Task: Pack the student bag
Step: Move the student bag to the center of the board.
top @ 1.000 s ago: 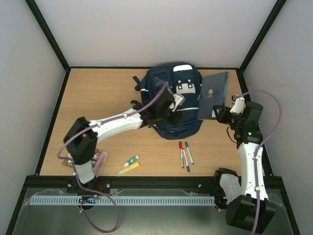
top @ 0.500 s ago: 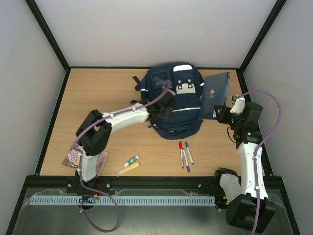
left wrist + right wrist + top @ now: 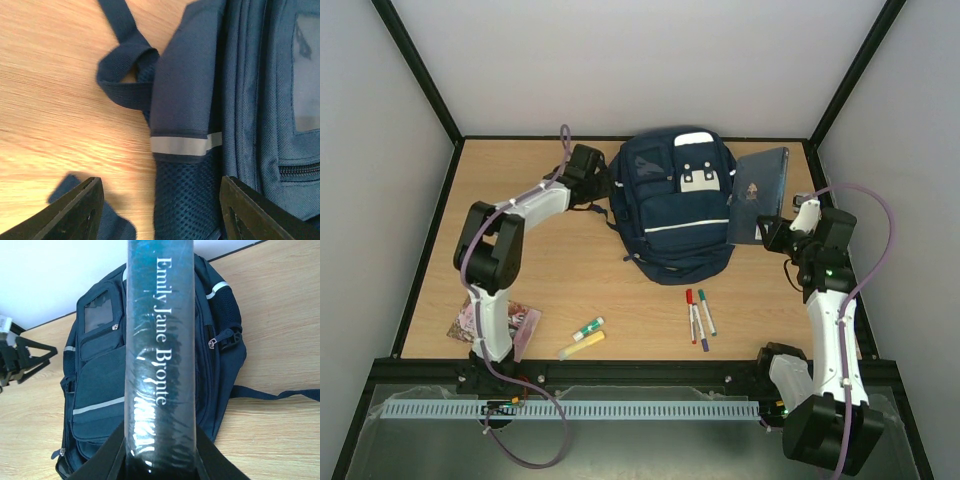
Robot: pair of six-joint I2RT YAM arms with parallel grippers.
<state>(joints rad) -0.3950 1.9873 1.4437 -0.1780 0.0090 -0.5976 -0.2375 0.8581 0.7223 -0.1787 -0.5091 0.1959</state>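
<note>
Where the student bag lies: the student bag [image 3: 672, 215] is shown flat on the table [image 3: 520, 270], front panel up. It sits in the far middle, with its long axis running from the near edge toward the back wall.
Left gripper: the left gripper [image 3: 592, 165] is placed at the bag's upper left flank, over the mesh side pocket and a loose strap [image 3: 127, 95]. Its fingers [image 3: 75, 210] are spread wide and nothing is held between them.
Right gripper: the right gripper [image 3: 775, 232] is closed narrowly on a dark book [image 3: 758, 190], whose spine is lettered "Emily Jane Bronte". The book is carried on edge at the bag's right flank.
Relation that counts: the bag lies to the left of the held book. The book's long axis is lined up roughly with the bag's own, as the right wrist view shows. Contact between book and bag cannot be made out.
Nearer arm: the right arm is judged the nearer for loading, with the book already alongside. The left arm is the nearer to the bag's top left corner.
Bag mouth: whether the main zip is open cannot be told from these views. An opening is judged to be needed before the book can be slid in lengthwise.
Left unpacked: three markers [image 3: 698, 315] and two short pens [image 3: 585, 336] are seen on the near part of the table, the markers close to the bag.
</note>
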